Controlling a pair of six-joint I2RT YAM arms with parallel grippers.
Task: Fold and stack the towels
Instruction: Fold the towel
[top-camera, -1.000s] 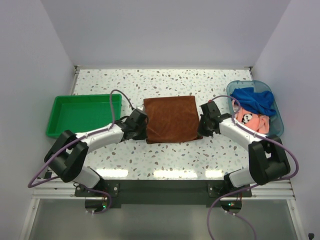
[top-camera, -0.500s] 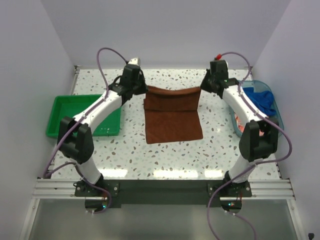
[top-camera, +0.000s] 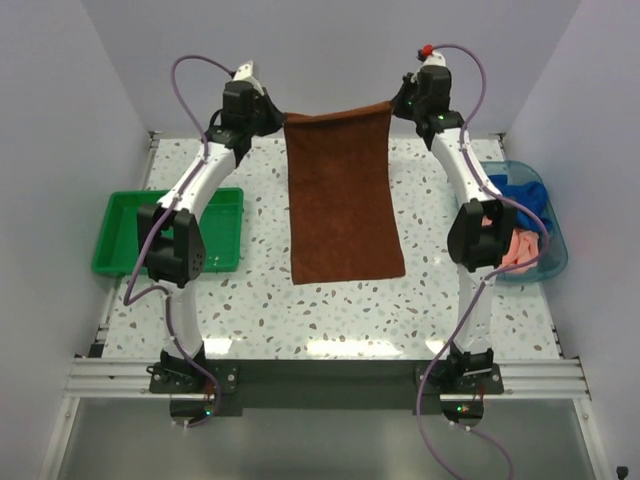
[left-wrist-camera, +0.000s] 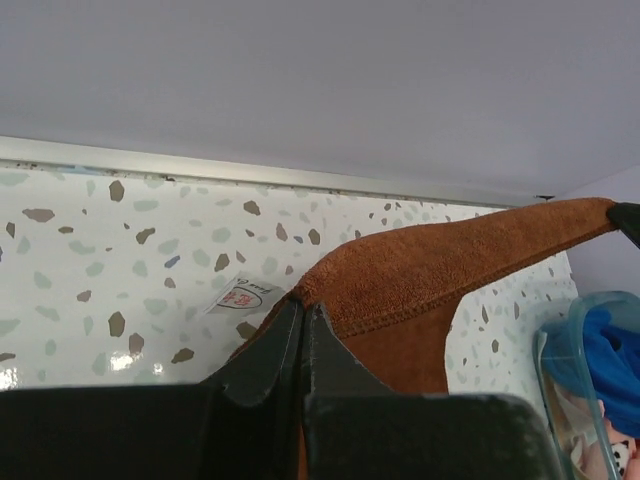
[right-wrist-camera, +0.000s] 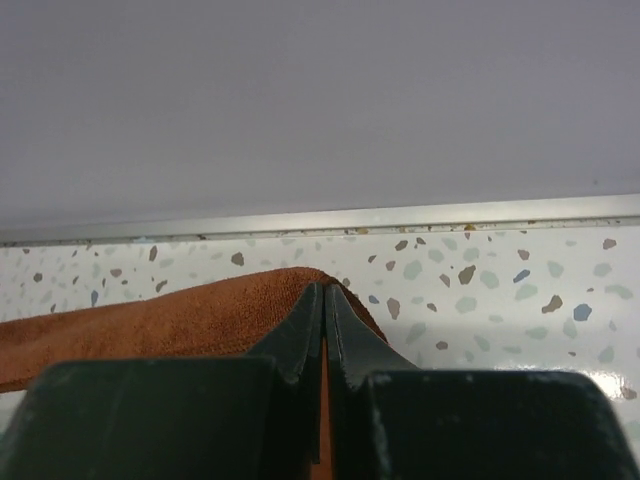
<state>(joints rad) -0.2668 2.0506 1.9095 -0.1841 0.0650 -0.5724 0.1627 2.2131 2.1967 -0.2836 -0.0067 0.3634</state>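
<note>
My right arm (top-camera: 465, 170) crossed in front of the blue tub (top-camera: 553, 262), hiding part of the blue towel (top-camera: 520, 192) and pink towel (top-camera: 522, 247) heaped inside. In both wrist views my own dark fingers (left-wrist-camera: 260, 360) filled the bottom of the frame. My left jaws were pressed fully together on one far corner of the brown towel (top-camera: 342, 200), and my right jaws likewise on the other. The towel hung between them as a long sheet, its near end reaching the speckled worktop (top-camera: 250, 300). A green tray (top-camera: 130, 235) sat at the left.
</note>
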